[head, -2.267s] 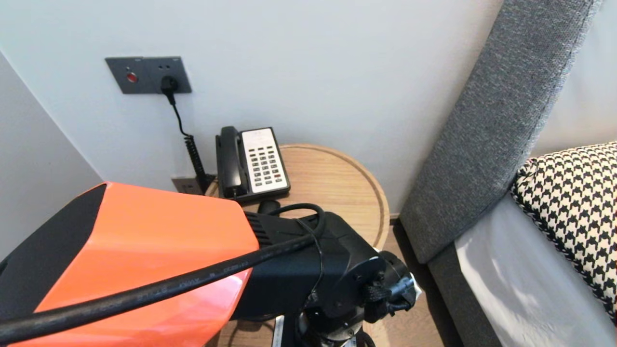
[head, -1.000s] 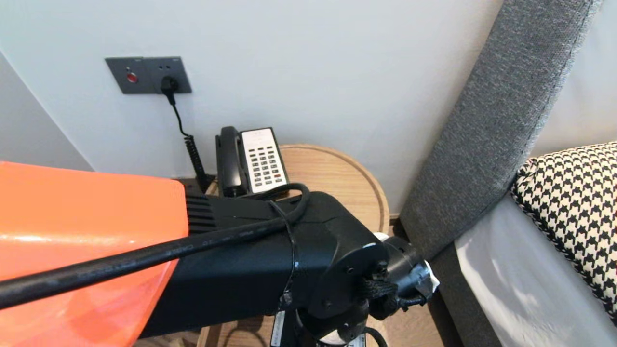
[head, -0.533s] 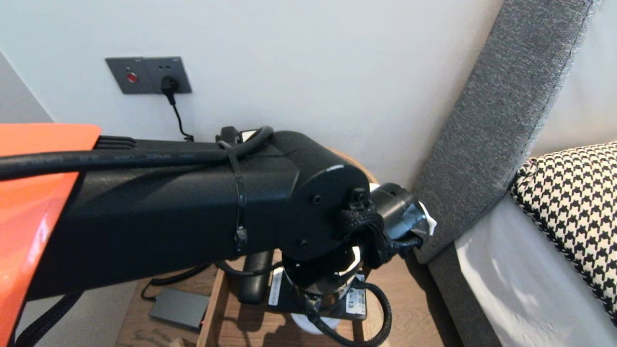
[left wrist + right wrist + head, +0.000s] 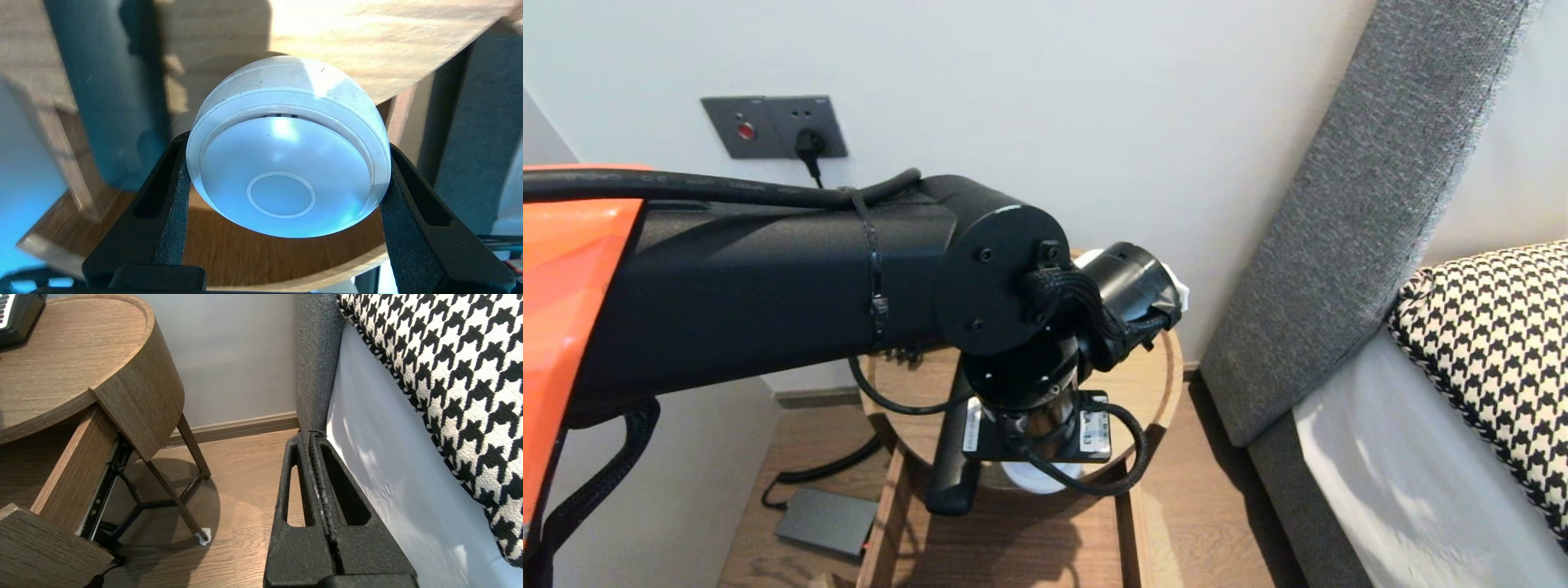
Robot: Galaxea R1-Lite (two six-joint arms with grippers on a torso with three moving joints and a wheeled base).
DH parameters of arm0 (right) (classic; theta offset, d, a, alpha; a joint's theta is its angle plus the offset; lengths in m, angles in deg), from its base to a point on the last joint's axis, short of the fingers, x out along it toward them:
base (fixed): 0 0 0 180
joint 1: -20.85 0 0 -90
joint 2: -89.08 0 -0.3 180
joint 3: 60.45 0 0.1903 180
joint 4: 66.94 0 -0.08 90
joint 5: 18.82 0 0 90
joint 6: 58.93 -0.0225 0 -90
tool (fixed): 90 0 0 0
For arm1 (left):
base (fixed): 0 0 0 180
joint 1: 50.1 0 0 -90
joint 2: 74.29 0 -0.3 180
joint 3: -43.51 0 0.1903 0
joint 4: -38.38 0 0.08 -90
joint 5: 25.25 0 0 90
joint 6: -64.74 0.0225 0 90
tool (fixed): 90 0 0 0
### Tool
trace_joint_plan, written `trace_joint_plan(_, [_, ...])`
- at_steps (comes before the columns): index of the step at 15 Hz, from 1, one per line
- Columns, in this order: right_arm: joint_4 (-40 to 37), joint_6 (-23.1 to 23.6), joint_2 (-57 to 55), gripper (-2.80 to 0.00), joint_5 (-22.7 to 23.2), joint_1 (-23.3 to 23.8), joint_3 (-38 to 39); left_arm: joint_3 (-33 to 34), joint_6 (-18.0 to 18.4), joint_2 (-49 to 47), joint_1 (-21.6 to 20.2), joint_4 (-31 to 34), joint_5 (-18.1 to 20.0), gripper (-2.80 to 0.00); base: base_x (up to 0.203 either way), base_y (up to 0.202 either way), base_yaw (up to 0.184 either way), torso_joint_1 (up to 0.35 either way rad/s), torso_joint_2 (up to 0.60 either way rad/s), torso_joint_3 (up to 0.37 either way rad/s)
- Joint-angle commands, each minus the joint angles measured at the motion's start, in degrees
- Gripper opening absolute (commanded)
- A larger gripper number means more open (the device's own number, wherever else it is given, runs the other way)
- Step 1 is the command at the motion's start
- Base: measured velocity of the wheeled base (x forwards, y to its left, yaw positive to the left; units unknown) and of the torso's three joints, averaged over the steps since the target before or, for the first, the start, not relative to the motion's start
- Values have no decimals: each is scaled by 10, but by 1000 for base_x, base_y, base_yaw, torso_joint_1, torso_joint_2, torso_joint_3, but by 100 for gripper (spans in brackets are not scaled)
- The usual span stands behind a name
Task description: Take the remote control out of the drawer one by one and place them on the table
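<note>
Pinching a white round thing [image 4: 286, 122] in the left gripper [image 4: 288, 175], one black finger pressed on each side of it, spread wide to fit. Held up at the front rim of the round wooden bench [image 4: 1156, 384], over the pulled-out drawer [image 4: 886, 523]. Parked low beside the bed [image 4: 388, 457], above the wooden floor [image 4: 245, 490]: right gripper [image 4: 316, 457], pressed together, nothing inside. Seen on the far part of the bench top: a black phone [image 4: 16, 314].

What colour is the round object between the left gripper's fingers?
The round object is white, with a thin ring on its face; best in the left wrist view.
</note>
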Motion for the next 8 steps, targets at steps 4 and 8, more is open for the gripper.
trace_joint_plan(4, [0,0,0,-280,0,0,14,-2,2,-3,-25,-18,-2,-280,0,0,0,0,0,0])
trace_joint_plan(8, [0,0,0,-280,0,0,14,-2,18,-4,-32,-9,-2,-280,0,0,0,0,0,0])
